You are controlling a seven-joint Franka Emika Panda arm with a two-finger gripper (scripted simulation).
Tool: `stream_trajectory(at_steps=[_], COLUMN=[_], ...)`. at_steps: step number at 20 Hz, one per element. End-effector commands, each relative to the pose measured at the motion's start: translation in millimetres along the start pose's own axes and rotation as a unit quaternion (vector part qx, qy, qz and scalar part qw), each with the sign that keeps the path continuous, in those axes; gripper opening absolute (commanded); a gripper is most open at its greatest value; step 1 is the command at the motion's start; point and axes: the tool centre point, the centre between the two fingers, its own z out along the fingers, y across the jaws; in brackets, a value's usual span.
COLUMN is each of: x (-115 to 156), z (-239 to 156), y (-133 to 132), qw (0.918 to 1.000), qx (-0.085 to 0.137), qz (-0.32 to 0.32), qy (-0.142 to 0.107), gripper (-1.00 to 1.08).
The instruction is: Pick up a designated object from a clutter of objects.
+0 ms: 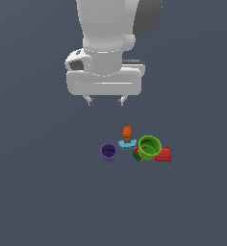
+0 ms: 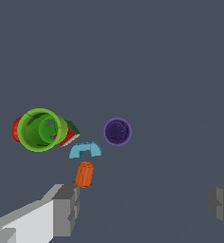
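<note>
arm first, since it fills the most room: my white body hangs over the grey floor (image 1: 38, 192) in the exterior view, and my gripper (image 1: 105, 100) sits high above the clutter with its jaws spread wide and nothing between them. in the wrist view i see my two grey fingers (image 2: 66, 209) far apart at the frame's edge, both clear of every item.

next in size is the green cup (image 1: 149, 147), the biggest of the small things. it stands upright with its thick rim up, at the exterior view's right side of the group, below my gripper and off toward the exterior view's right. it presses against the red ribbed cylinder (image 1: 164, 155), which lies on its side just beyond the cup toward the exterior view's right. the multicoloured cube (image 1: 136, 154) is tucked against the cup's other side, mostly hidden by it.

the purple cup (image 1: 108, 152) stands upright, apart from the rest, toward the exterior view's left. the light-blue flat piece (image 1: 127, 143), an arch shape in the wrist view, lies between the two cups. smallest is the orange piece (image 1: 127, 132), lying just behind the blue one.
</note>
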Motion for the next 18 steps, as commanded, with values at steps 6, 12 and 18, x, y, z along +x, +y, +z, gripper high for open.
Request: stream_trajectory(at_steps=[6,12,18], x=[1,1,7], z=[-5,-6,9], y=[-3,-4,-15], qw=[1.0000,1.0000,0.9999], qx=[-0.002,-0.002,0.002], qz=[-0.007,-0.008,0.005], qy=[0.003,0.004,-0.011], gripper=[0.28,0.28,0.28])
